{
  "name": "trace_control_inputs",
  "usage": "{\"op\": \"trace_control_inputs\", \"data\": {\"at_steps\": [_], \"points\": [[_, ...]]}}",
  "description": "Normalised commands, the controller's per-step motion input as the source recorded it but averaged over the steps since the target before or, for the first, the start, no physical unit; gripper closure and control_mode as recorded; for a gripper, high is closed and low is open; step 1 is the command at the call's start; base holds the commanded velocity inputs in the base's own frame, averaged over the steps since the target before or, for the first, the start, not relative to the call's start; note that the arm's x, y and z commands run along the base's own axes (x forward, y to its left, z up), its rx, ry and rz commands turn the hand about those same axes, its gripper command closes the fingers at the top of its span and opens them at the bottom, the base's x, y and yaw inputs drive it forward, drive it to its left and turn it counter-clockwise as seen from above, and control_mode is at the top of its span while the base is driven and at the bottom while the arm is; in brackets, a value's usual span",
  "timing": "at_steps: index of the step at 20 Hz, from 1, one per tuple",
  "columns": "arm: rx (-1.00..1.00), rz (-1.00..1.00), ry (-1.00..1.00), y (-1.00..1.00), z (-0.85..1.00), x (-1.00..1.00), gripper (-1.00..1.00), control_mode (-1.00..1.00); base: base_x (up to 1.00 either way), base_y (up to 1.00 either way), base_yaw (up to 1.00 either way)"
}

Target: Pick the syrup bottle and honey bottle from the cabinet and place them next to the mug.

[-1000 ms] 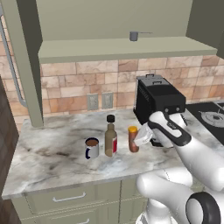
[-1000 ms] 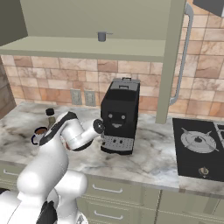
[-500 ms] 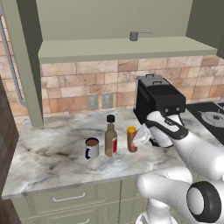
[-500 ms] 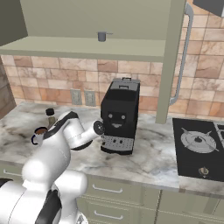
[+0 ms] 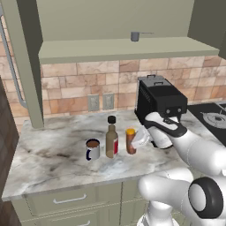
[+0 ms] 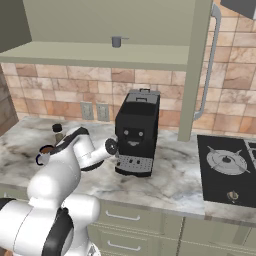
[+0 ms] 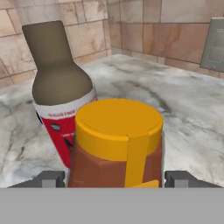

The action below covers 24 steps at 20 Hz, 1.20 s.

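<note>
Marbled grey-and-white stone makes up the tabletop [image 5: 53,154], and on it stand two of the three task things: the mug [image 5: 92,149] at the left and the syrup bottle [image 5: 111,138] just beside it, with the honey bottle [image 5: 130,141] still held just above the tabletop beside that, all upright. The cabinet [image 5: 119,48] above has been emptied of both bottles; a small grey measuring cup [image 5: 135,36] is seen on its shelf board. The honey bottle is judged to be still on its way to where the task wants it, next to the mug with the syrup bottle between, so the placing is not yet complete.

The pincer [image 7: 116,180] is seen low around the honey bottle, one fingertip at each side of the body with the jaws closed on the bottle, which moves along with the hand.

For moving away once the bottle is set down, open room is found behind the hand, toward the front edge of the tabletop. The syrup bottle stands close on the far side and could be knocked by a sideways swing; the black coffee machine [image 5: 158,102] stands near on the right, so a straight pull back is judged the safest path
</note>
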Motion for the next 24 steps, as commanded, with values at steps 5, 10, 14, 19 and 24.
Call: {"op": "trace_control_inputs", "data": {"at_steps": [5, 10, 14, 19, 24], "points": [[0.0, 0.0, -0.01, 0.12, -0.1, 0.0, 1.0, -1.0, 0.0, 0.0, 0.0], [0.0, 0.0, 0.0, 0.14, -0.12, 0.0, 1.0, -1.0, 0.0, 0.0, 0.0], [0.0, 0.0, 0.0, 0.11, -0.32, 0.0, 1.0, -1.0, 0.0, 0.0, 0.0], [0.0, -0.01, 0.0, 0.04, -0.32, 0.0, 1.0, -1.0, 0.0, 0.0, 0.0], [0.0, 0.0, 0.0, 0.0, -0.23, 0.0, 1.0, -1.0, 0.0, 0.0, 0.0]]}}
